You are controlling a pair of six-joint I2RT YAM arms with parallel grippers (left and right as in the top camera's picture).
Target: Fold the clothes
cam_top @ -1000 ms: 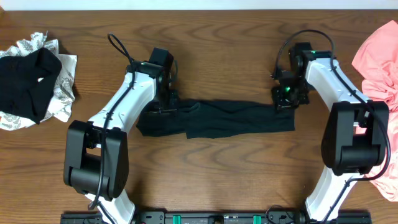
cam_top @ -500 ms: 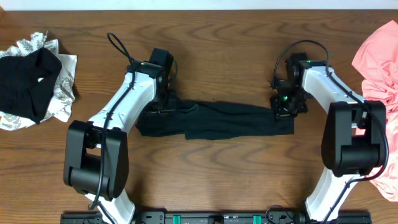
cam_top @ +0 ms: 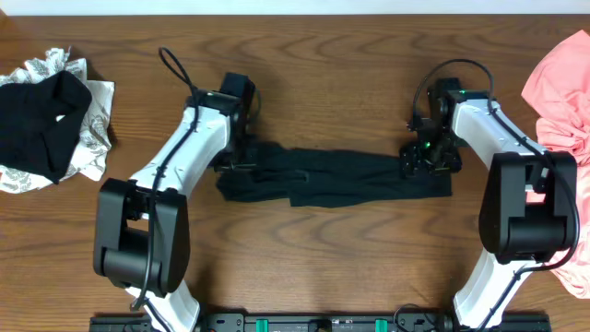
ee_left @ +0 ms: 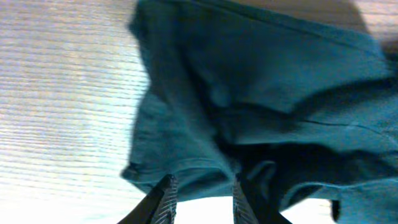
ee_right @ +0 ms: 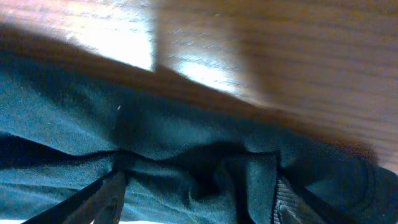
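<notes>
**A:** Stretched out as a long band on the wooden table [cam_top: 313,55], black shirt [cam_top: 336,175]; left gripper [ee_left: 202,186] parted slightly, right gripper [ee_right: 199,186] spread wide; nothing pinched.

**B:** Lift straight up, clear of cloth; regrip one end; fold across squarely.

Dark brown wood-grain table [cam_top: 313,55], pale strip [cam_top: 295,5] along its far edge

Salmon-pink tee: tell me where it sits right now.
In the overhead view, the salmon-pink tee lies bunched at the right edge of the table, just beyond the right arm, partly cut off by the frame.
</notes>
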